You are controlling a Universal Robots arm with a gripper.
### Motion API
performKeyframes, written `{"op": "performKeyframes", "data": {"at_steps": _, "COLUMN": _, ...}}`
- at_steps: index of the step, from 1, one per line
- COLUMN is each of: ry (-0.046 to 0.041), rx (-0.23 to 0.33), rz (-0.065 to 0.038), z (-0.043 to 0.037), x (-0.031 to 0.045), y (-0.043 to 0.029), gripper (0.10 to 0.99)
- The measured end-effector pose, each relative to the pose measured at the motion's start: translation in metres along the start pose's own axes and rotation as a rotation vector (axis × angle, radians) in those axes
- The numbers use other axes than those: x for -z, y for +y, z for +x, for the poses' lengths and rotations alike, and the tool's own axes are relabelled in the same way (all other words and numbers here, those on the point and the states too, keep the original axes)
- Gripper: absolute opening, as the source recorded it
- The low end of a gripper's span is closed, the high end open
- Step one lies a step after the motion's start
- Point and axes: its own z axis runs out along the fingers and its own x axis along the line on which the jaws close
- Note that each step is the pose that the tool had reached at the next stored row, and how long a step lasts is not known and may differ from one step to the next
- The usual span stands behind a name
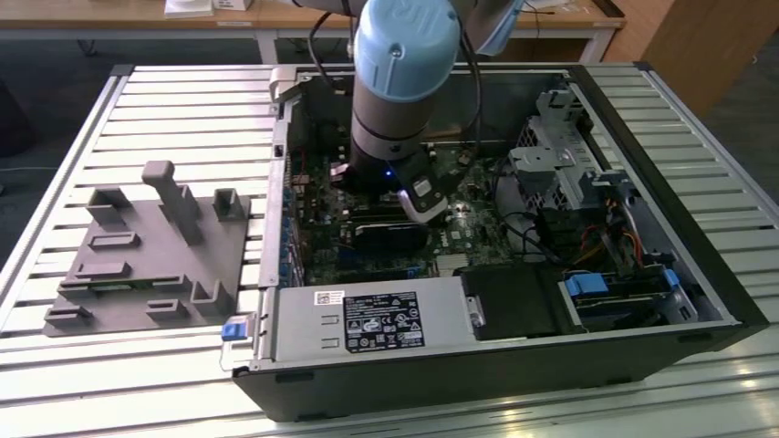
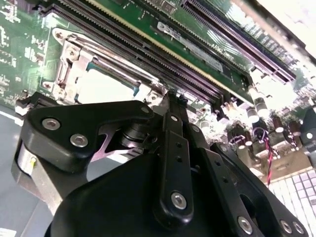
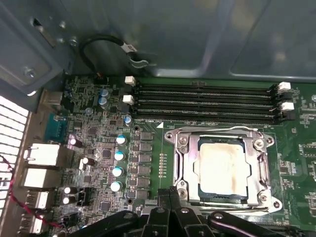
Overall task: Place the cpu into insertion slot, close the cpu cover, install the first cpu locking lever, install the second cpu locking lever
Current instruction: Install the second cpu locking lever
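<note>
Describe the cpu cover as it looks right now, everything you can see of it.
The cpu cover is a thin, silvery metal frame with a large square window, lying flat and closed over the insertion slot on the green motherboard. The pale-topped cpu shows through the window. Screws sit at the corners of the surrounding bracket. It lies just below the black memory slots. The black tool has its fingertips together by the cover's corner; whether it touches is unclear.

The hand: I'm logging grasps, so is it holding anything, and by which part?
Nothing is held: the black hand is shut and empty beside the silvery-grey square cpu, which is seated under its metal cover.
</note>
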Motion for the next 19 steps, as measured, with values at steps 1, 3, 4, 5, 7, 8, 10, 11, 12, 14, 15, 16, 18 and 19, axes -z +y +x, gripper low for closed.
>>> {"op": "performKeyframes", "data": {"at_steps": 1, "ry": 0.0, "rx": 0.0, "rz": 0.0, "z": 0.0, "x": 0.001, "y": 0.0003, "gripper": 0.106}}
{"op": "performKeyframes", "data": {"at_steps": 3, "ry": 0.0, "rx": 0.0, "rz": 0.0, "z": 0.0001, "x": 0.0032, "y": 0.0011, "gripper": 0.106}}
{"op": "performKeyframes", "data": {"at_steps": 4, "ry": -0.0001, "rx": 0.0, "rz": 0.0, "z": 0.0001, "x": 0.0049, "y": 0.0016, "gripper": 0.106}}
{"op": "performKeyframes", "data": {"at_steps": 5, "ry": 0.0, "rx": 0.0, "rz": 0.0, "z": 0.0002, "x": 0.0069, "y": 0.0023, "gripper": 0.106}}
{"op": "performKeyframes", "data": {"at_steps": 7, "ry": 0.0, "rx": 0.0, "rz": 0.0, "z": 0.0003, "x": 0.0106, "y": 0.0036, "gripper": 0.106}}
{"op": "performKeyframes", "data": {"at_steps": 8, "ry": 0.0, "rx": 0.0, "rz": 0.0, "z": 0.0003, "x": 0.0114, "y": 0.0041, "gripper": 0.106}}
{"op": "performKeyframes", "data": {"at_steps": 10, "ry": 0.0, "rx": 0.0, "rz": 0.0, "z": 0.0006, "x": 0.0122, "y": 0.0044, "gripper": 0.106}}
{"op": "performKeyframes", "data": {"at_steps": 11, "ry": -0.0001, "rx": 0.0, "rz": 0.0, "z": 0.0006, "x": 0.0132, "y": 0.0047, "gripper": 0.106}}
{"op": "performKeyframes", "data": {"at_steps": 12, "ry": 0.0, "rx": 0.0, "rz": 0.0, "z": 0.0006, "x": 0.0149, "y": 0.0053, "gripper": 0.106}}
{"op": "performKeyframes", "data": {"at_steps": 14, "ry": 0.0, "rx": 0.0, "rz": 0.0, "z": 0.0008, "x": 0.0194, "y": 0.0069, "gripper": 0.106}}
{"op": "performKeyframes", "data": {"at_steps": 15, "ry": 0.0, "rx": 0.0, "rz": 0.0, "z": 0.0009, "x": 0.0225, "y": 0.0079, "gripper": 0.106}}
{"op": "performKeyframes", "data": {"at_steps": 16, "ry": -0.0001, "rx": 0.0, "rz": 0.0, "z": 0.001, "x": 0.0258, "y": 0.0091, "gripper": 0.106}}
{"op": "performKeyframes", "data": {"at_steps": 18, "ry": 0.0, "rx": 0.0, "rz": 0.0, "z": 0.0012, "x": 0.0325, "y": 0.0112, "gripper": 0.106}}
{"op": "performKeyframes", "data": {"at_steps": 19, "ry": 0.0, "rx": 0.0, "rz": 0.0, "z": 0.0012, "x": 0.034, "y": 0.0118, "gripper": 0.106}}
